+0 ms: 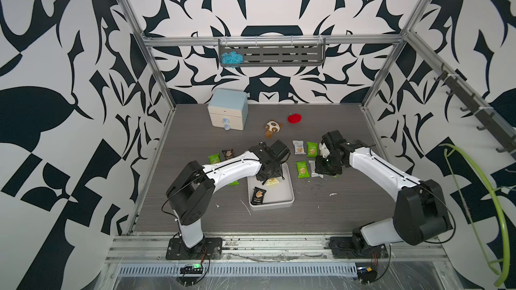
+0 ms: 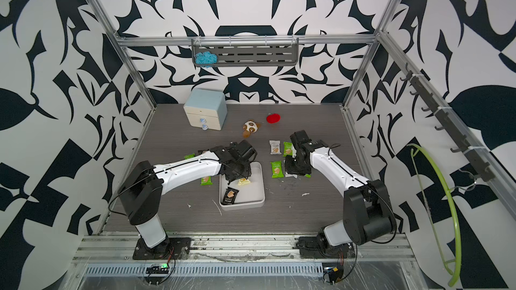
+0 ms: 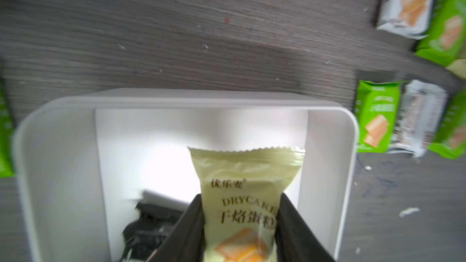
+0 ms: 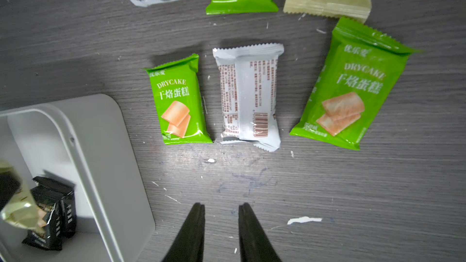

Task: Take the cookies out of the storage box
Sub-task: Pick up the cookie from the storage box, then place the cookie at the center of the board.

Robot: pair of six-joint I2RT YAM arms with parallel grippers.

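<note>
Left wrist view, lower centre: my left end effector point(image 3: 239, 212) is clamped on a cream cookie packet point(image 3: 243, 172), held above the storage box point(image 3: 58, 147) floor, probably to clear its wall, with one black packet point(image 3: 151, 225) left inside; my right end effector point(image 4: 221, 212) is part-open and empty.

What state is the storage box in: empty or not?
Not empty: a black packet lies in the storage box; the left gripper holds a cream packet over it.
</note>
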